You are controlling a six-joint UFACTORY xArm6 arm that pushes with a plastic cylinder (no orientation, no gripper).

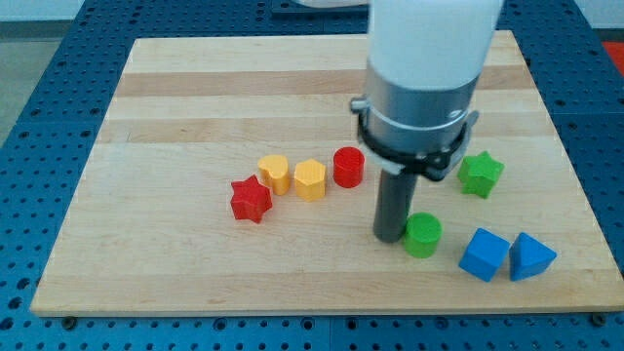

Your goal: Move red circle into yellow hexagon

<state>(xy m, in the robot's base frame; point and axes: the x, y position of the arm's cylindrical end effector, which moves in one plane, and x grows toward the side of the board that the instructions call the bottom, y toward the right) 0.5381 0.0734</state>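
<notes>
The red circle [348, 167] stands near the board's middle, touching or almost touching the right side of the yellow hexagon [310, 180]. My tip [392, 235] rests on the board below and to the right of the red circle, a short gap away, right beside the left edge of the green circle [422, 235]. The rod hangs from a wide grey and white arm body that hides part of the board's top right.
A yellow heart-like block [275, 174] sits left of the hexagon, and a red star [251, 199] further left. A green star [480, 174] lies at right. A blue cube [484, 254] and a blue triangle [529, 256] lie at lower right near the board's [195, 97] bottom edge.
</notes>
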